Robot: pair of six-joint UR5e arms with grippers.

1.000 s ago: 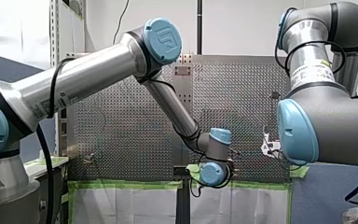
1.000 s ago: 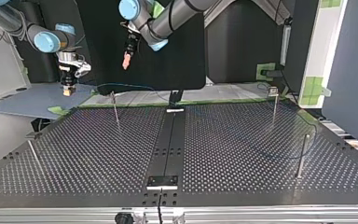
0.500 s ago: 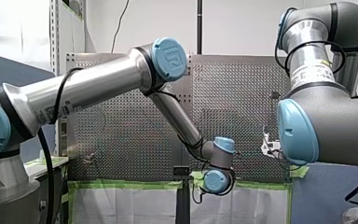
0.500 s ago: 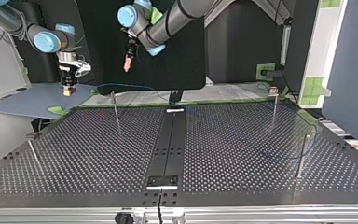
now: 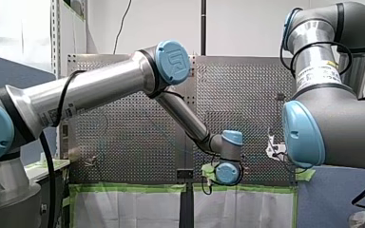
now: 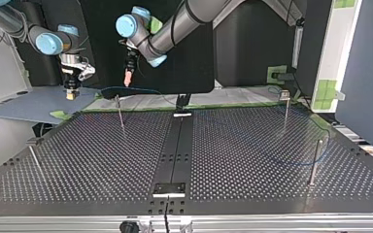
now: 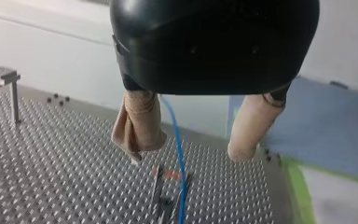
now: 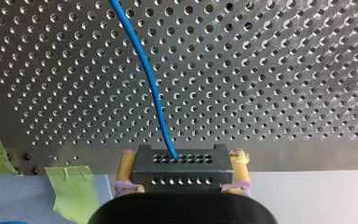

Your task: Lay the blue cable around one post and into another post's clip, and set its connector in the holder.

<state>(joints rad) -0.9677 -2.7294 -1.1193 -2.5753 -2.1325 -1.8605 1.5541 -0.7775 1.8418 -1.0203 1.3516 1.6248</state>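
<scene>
Right gripper (image 8: 184, 161) clamps the connector (image 8: 182, 179); left gripper (image 7: 186, 155) fingers (image 7: 139, 123) gape astride the blue cable (image 7: 173, 122). Centre it before closing.

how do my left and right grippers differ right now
My left gripper has open jaws, the blue cable passing unclamped between them; my right gripper has jaws shut on the connector. My left gripper shows beige pads, my right gripper yellowish ones. The same cable meets both.

Perf. table (image 6: 87, 165) w/ 4 thin posts (image 6: 120, 112) upright; blue cable (image 6: 291, 163) lies nr top view's right posts; green tape (image 6: 223, 105) on far edge.
</scene>
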